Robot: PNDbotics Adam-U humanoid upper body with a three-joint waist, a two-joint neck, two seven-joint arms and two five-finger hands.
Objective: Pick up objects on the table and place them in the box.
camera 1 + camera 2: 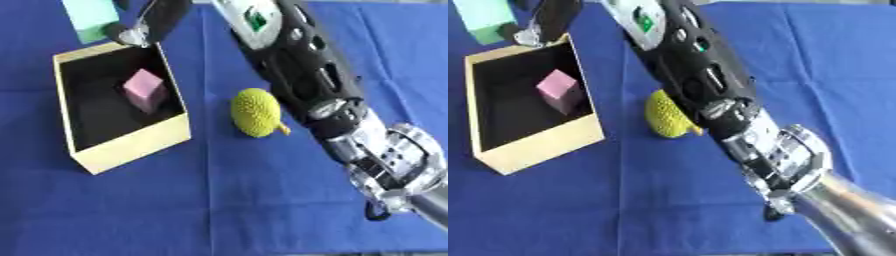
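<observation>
A yellow box (131, 145) with a black inside stands on the blue cloth at the left. A pink cube (144, 90) lies inside it. My right arm reaches from the lower right corner up across the table. Its hand (156, 20) is at the top edge, over the box's far rim, fingers curled on a light green block (92, 20) held above the box's far left corner. A yellow bumpy ball (255, 112) rests on the cloth just right of the box, partly hidden by the forearm in the right eye view. The left hand does not show.
The blue cloth (175, 210) covers the whole table. My right forearm (306, 75) crosses over the middle, passing close above the ball.
</observation>
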